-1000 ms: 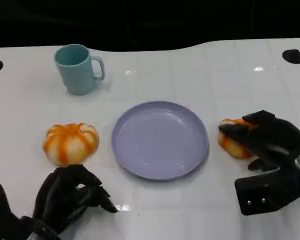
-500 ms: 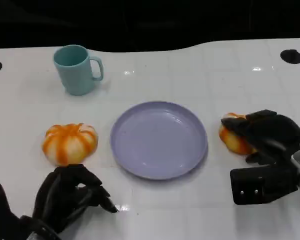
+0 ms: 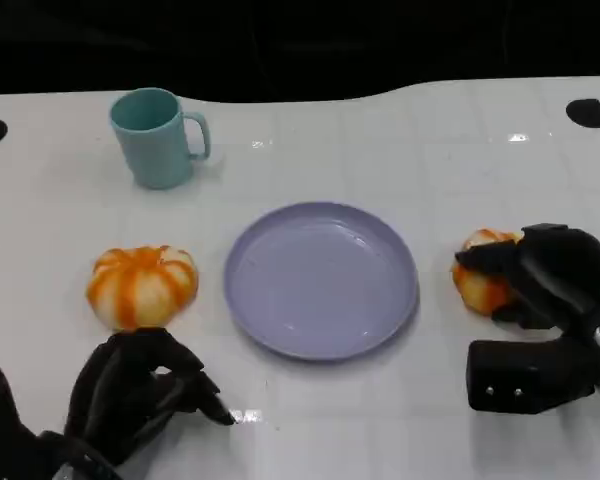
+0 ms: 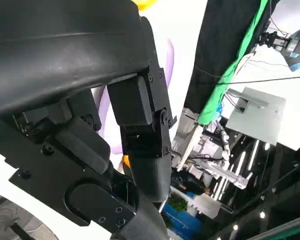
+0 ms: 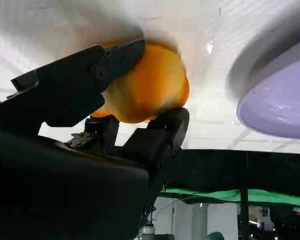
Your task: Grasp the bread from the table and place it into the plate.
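Head view. Right hand point(image 3: 552, 278) sits at the lower right of the white table point(image 3: 460, 160), fingers wrapped over an orange-and-white bread point(image 3: 483, 280). The bread rests against the inner side of that hand, with only the part facing the plate showing. I cannot tell whether it touches the table or is lifted off it. The lilac plate point(image 3: 321, 279) lies just beyond the bread, away from the right hand, apart from both, with nothing on it. Left hand point(image 3: 140, 390) is at the lower left, fingers curled inward around nothing. A second orange-striped bun point(image 3: 141, 285) sits just ahead of the left hand's fingers, not touching them. A teal mug point(image 3: 158, 137) stands well beyond that bun, upright, handle turned toward the plate's side. Two dark round holes mark the table's far corners.

Left wrist view. The left hand's black shell and fingers point(image 4: 140, 125) crowd the frame, folded close, nothing between them. Past the fingers, a sliver of the lilac plate point(image 4: 109, 120) and a small patch of orange. A green cloth and metal equipment show beyond the table edge.

Right wrist view. The right hand's fingers point(image 5: 85, 80) clamp the bread point(image 5: 145, 90) from two sides, one finger lying across its top, others pressed under it. The plate's rim point(image 5: 280, 95) lies beyond the fingertips, near but clear of the bread.
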{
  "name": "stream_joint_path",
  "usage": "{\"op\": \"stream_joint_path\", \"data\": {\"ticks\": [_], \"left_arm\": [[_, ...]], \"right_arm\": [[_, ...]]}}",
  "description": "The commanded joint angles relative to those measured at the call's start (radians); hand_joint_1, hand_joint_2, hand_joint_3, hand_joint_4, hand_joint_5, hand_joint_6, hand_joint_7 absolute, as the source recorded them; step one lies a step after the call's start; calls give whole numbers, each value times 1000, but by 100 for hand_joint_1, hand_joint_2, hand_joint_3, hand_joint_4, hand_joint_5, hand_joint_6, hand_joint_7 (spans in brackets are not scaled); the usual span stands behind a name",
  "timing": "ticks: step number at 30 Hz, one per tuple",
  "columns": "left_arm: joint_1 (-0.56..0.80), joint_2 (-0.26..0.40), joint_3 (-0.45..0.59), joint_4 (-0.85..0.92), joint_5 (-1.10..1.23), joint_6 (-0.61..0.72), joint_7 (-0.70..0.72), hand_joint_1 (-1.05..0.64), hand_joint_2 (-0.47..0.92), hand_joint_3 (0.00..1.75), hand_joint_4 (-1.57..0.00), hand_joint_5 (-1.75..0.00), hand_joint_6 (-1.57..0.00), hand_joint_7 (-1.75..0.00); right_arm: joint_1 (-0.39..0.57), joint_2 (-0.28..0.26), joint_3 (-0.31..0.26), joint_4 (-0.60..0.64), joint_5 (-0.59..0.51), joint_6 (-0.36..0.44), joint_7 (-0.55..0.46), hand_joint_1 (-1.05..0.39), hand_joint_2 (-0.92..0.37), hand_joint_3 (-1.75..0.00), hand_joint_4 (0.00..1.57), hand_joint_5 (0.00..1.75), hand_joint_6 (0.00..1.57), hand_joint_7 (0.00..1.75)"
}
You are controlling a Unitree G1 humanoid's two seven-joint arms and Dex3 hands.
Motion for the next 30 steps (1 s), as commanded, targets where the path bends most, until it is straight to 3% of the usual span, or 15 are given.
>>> {"op": "stream_joint_path", "data": {"ticks": [1,3,5,16,24,30], "left_arm": [[14,13,0,-10,-1,1,-4,-105,60,0,-157,-57,-157,-33],[14,14,0,-9,-1,2,-3,-105,60,0,-157,-57,-157,-33],[14,14,1,-10,-2,4,-3,-105,60,0,-157,-57,-157,-33],[17,15,-1,-13,1,0,-4,-105,60,0,-157,-57,-157,-33],[20,16,-2,-18,1,7,-1,-105,60,0,-157,-57,-157,-33],[20,15,-2,-16,-2,10,-4,-105,60,0,-157,-57,-157,-33]], "right_arm": [[1,-12,22,15,-15,-5,-88,-8,-80,-32,94,173,101,114],[2,-9,22,20,-14,-12,-130,-7,-60,-66,95,174,86,150],[1,-7,24,22,-16,-13,-159,-6,-53,-76,94,175,81,162],[2,5,-12,16,31,-71,-207,-4,-52,-70,95,175,77,165],[4,21,-63,-54,104,-154,-174,0,-26,-130,100,175,88,153],[11,43,-98,-146,155,-229,-97,2,-24,-142,103,175,89,154]]}}
